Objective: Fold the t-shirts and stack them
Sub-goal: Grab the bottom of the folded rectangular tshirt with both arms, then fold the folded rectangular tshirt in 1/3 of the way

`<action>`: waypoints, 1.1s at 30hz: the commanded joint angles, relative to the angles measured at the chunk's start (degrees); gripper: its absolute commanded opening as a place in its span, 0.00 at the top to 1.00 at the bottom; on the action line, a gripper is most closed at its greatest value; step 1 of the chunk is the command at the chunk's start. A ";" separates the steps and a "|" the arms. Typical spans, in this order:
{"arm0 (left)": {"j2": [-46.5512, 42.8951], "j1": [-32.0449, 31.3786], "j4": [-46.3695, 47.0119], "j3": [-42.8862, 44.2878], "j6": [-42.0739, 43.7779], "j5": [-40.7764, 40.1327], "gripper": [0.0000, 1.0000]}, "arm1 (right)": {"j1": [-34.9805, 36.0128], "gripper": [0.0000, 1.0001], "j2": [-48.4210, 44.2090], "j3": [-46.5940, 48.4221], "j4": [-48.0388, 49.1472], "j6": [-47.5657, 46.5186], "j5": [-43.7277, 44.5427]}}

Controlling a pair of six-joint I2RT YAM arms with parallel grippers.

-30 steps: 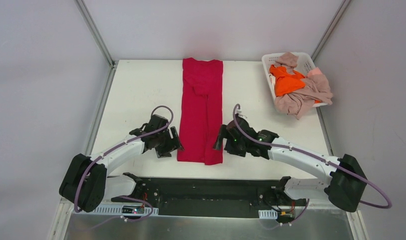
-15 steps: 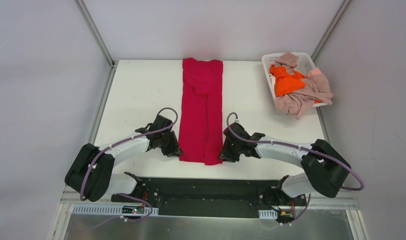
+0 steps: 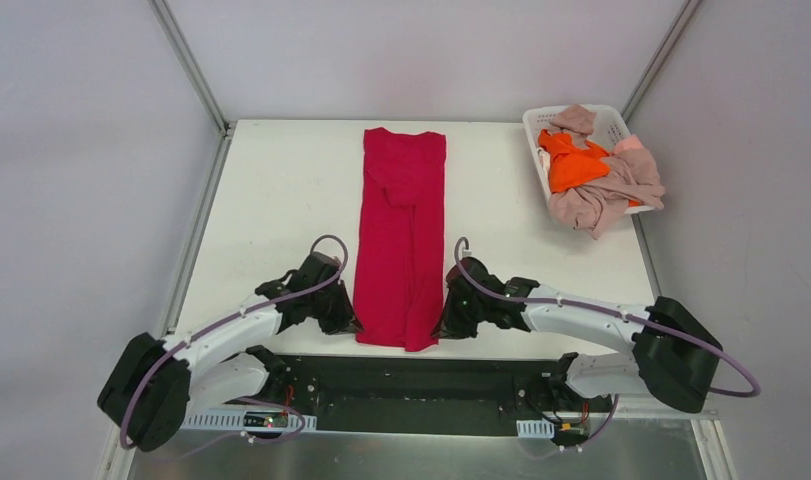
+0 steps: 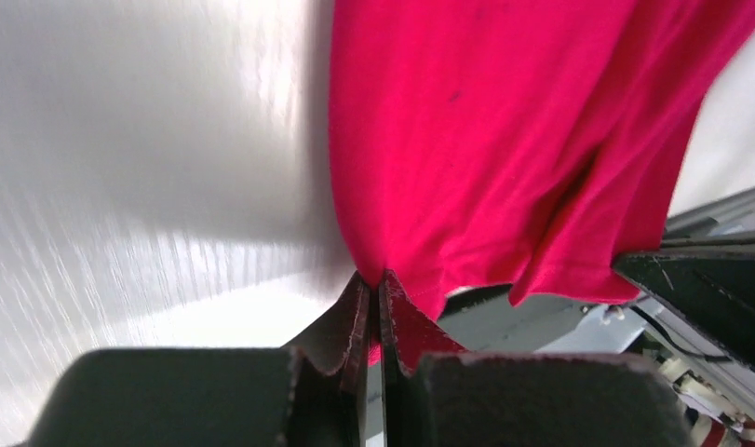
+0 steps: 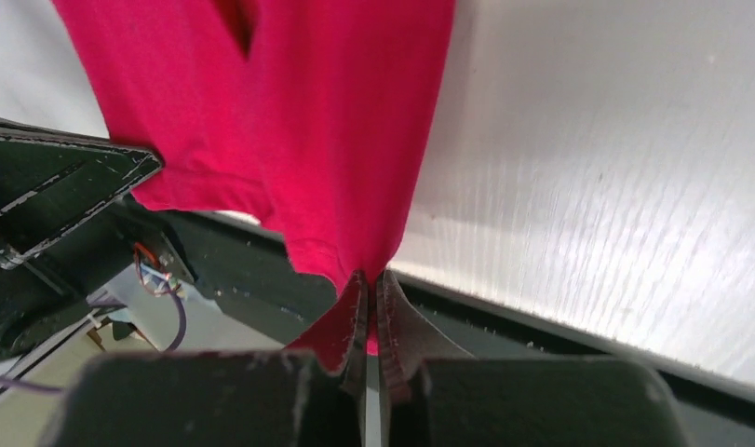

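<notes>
Both grippers are now sitting closed at the near corners of the red t-shirt (image 3: 401, 230); one second ago they were standing open beside its two long edges, a little farther from the near side. The near hem is also lying slightly nearer to the table edge than before.

The white table (image 3: 281, 190) is carrying everything. The red t-shirt is lying in its middle as a long narrow strip, running from the far edge to almost the near edge. The left arm (image 3: 221, 335) is reaching in from the near left and the right arm (image 3: 581, 310) from the near right, both bending low towards the shirt.

At the far right corner a white basket (image 3: 609, 122) is standing. Pink-beige t-shirts (image 3: 606, 190) are spilling over its near rim, and an orange t-shirt (image 3: 571, 165) is lying crumpled among them.

The left gripper (image 4: 374, 284) is pinching the near left corner of the red t-shirt, with its jaws pressed together on the cloth. The right gripper (image 5: 371, 279) is doing the same at the near right corner. At each corner the cloth is gathering into small folds running towards the jaws.
</notes>
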 commanded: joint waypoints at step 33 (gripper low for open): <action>31.65 14.03 -2.93 48.47 10.42 -8.69 1.00 | -24.27 1.00 19.82 36.07 1.71 -19.13 0.68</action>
